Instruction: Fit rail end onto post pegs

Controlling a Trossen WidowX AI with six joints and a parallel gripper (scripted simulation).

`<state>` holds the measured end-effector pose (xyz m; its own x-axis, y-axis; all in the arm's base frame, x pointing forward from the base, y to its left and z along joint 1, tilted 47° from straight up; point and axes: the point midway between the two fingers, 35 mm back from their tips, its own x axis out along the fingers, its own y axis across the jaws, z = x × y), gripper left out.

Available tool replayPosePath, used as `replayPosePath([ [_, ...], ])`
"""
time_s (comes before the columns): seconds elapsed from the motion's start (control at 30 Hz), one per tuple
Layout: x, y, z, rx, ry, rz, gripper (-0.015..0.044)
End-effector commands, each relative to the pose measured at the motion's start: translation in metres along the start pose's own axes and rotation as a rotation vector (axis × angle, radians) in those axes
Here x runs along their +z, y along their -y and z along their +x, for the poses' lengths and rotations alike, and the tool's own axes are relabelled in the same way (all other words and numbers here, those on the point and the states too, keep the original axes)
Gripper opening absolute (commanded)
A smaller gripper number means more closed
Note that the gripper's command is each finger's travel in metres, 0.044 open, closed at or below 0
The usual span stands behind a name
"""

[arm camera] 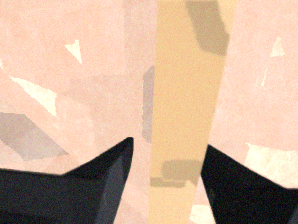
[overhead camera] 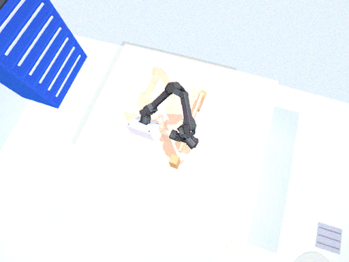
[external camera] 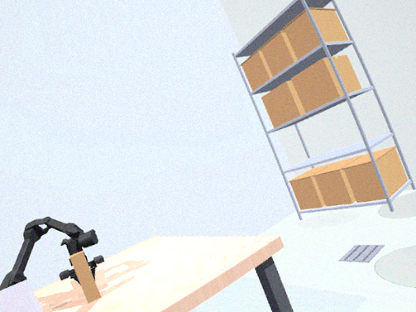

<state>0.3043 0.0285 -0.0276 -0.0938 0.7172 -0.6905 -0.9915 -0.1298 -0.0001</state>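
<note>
- Straddling the long wooden rail (overhead camera: 181, 148) (arm camera: 187, 100) with the gripper (overhead camera: 184, 139) (external camera: 87, 282) (arm camera: 165, 145), pointing down, fingers standing partway apart, neither wide nor shut.
- Showing a visible gap between the rail and the left-hand finger in the wrist view; crowding the rail's edge on the right-hand side, contact there not being clear. Not gripping the rail from both sides.
- Running the rail lengthwise between the fingers, up through the wrist view, with dark shadows falling across its upper face.
- Locating the rail from above: lying between the footboard block (overhead camera: 201, 101) and the short wooden post (overhead camera: 174, 161) (external camera: 85, 276), partly passing under the arm (overhead camera: 186, 107) (external camera: 22, 255).
- Reaching the block with the far end; bracket seating being too small to verify.
- Stopping short of the post with the near end, close but apart. Not resolving pegs or holes at this scale.
- Standing the post upright on the table (overhead camera: 113, 190) (external camera: 184, 272), hiding part of the gripper in the exterior view.
- Arching the arm high from beside a pale box (overhead camera: 140, 132) (external camera: 11, 308), then bending down toward the rail.
</note>
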Motion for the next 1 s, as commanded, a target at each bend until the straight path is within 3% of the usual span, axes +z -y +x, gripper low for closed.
replayPosePath([
  [0.0, 0.0002, 0.0003, 0.0005, -0.002, 0.002, 0.003, 0.0125],
  [0.07, 0.0002, 0.0003, 0.0005, -0.002, 0.002, 0.003, 0.0072],
  [0.33, 0.0002, 0.0003, 0.0005, -0.002, 0.002, 0.003, 0.0000],
  [0.97, -0.0001, 0.0003, -0.0036, -0.002, 0.002, 0.003, 0.0000],
])
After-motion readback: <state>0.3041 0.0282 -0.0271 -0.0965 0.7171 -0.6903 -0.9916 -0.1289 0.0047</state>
